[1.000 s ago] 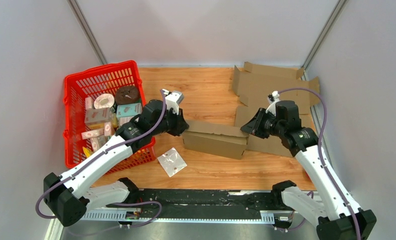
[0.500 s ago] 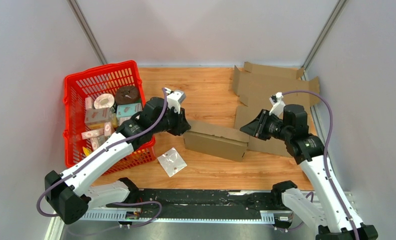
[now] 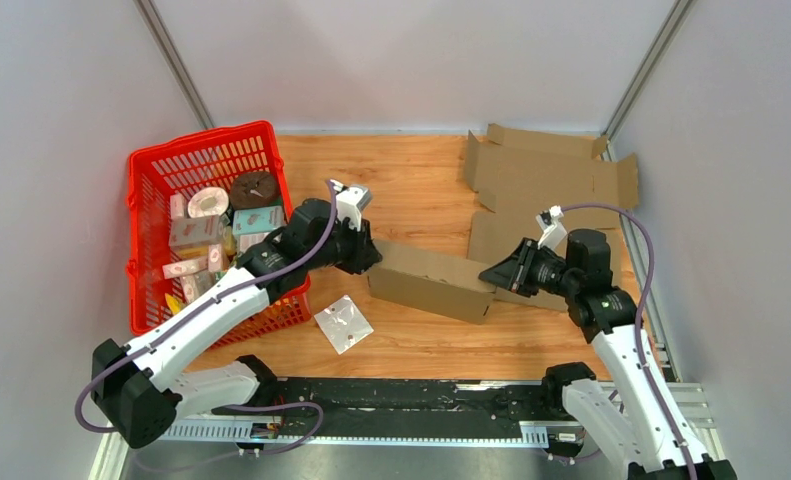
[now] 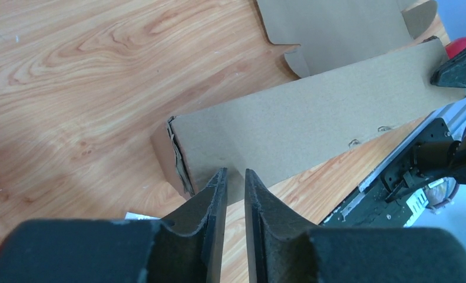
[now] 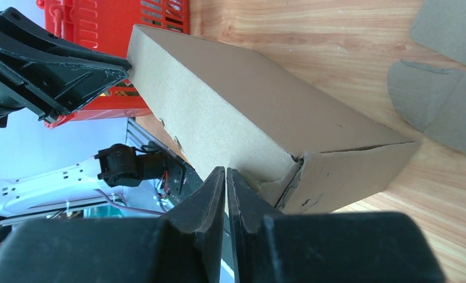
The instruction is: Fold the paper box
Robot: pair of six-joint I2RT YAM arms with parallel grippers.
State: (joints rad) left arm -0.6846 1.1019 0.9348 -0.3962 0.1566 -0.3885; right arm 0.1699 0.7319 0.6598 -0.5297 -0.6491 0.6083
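Wood table (image 3: 421, 190) takes up the whole floor of the cell. Red basket (image 3: 203, 150) sits at its L side, packed w/ small goods. Flat card sheets (image 3: 546, 170) lie at the far R corner. The box (image 3: 431, 280) is brown card, folded up long and low. It lies mid-table, a bit skewed, btwn the two grippers, w/ its R end at the sheets' edge. We note its end flaps are ragged, not flush. L gripper (image 4: 233, 172) is at the box's L end: fingers close, narrow gap, tips at the corner edge. We can't tell if any card is nipped. R gripper (image 5: 225, 171) is at the R end: fingers almost pressed together, only a slit, tips by the end flap. Pinch or not, we can't tell. Small clear packet (image 3: 343, 323) lies on the table near the basket's corner, apart from the box.
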